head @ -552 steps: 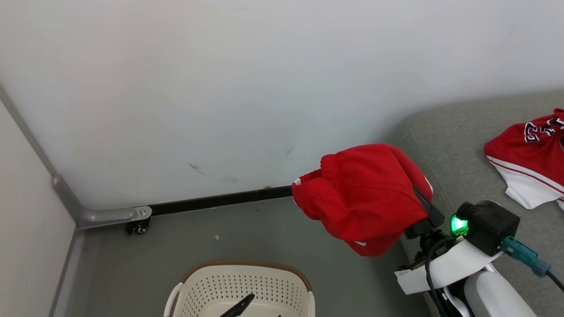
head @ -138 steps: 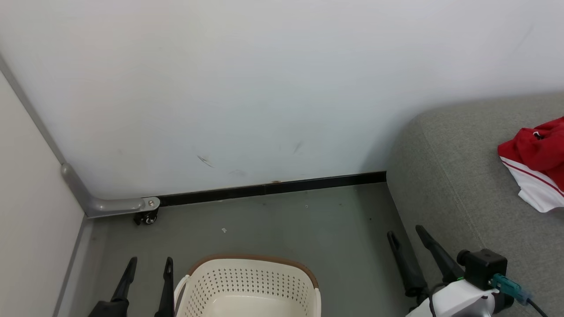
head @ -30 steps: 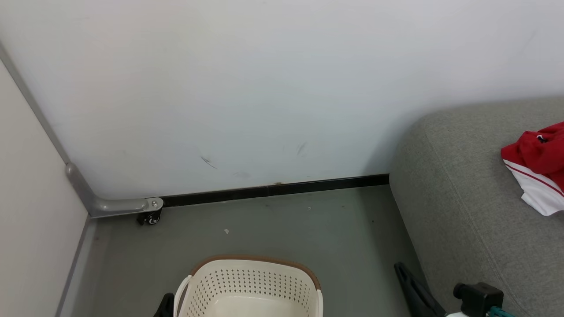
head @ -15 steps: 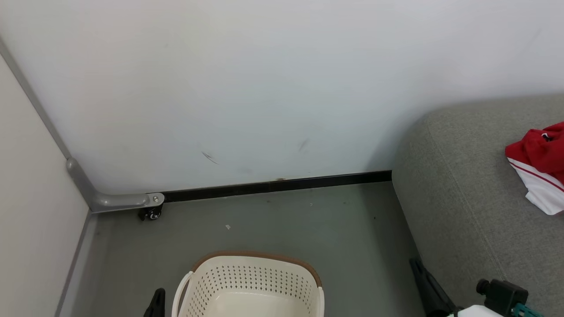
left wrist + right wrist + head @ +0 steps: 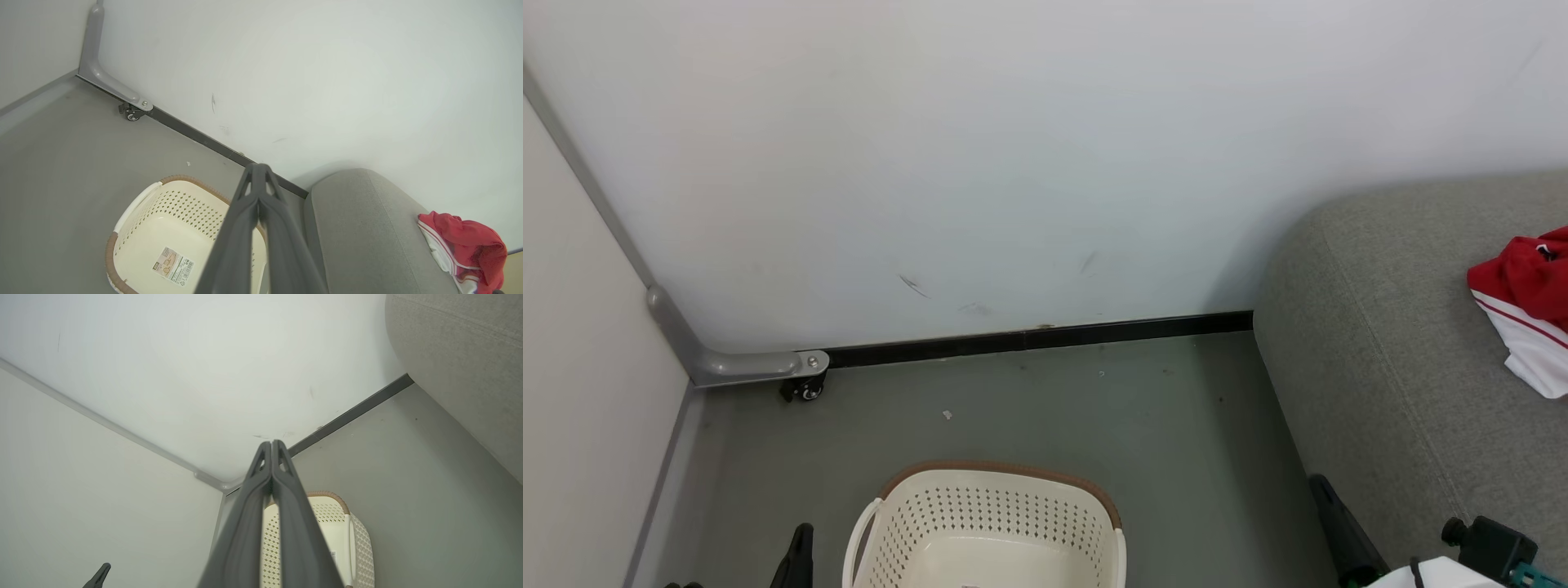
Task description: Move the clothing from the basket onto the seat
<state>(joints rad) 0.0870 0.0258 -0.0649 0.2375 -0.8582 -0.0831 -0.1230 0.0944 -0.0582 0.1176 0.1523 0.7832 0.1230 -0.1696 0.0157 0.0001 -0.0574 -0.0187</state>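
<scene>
The cream basket stands on the floor at the bottom middle of the head view, and what shows of its inside is bare. In the left wrist view the basket holds nothing but its label sticker. Red and white clothing lies in a heap on the grey seat at the right edge. My left gripper is low beside the basket's left side. My right gripper is low by the seat's left side. Both wrist views show the fingers pressed together, left gripper and right gripper, with nothing held.
A white wall with a black baseboard closes the back. A grey panel foot with a caster sits at the left corner, beside a pale side wall. Grey floor lies between basket, wall and seat.
My right gripper has sunk toward the bottom edge of the head view, and the picture has shifted slightly. The red shorts that my right gripper carried much earlier now lie on the seat.
</scene>
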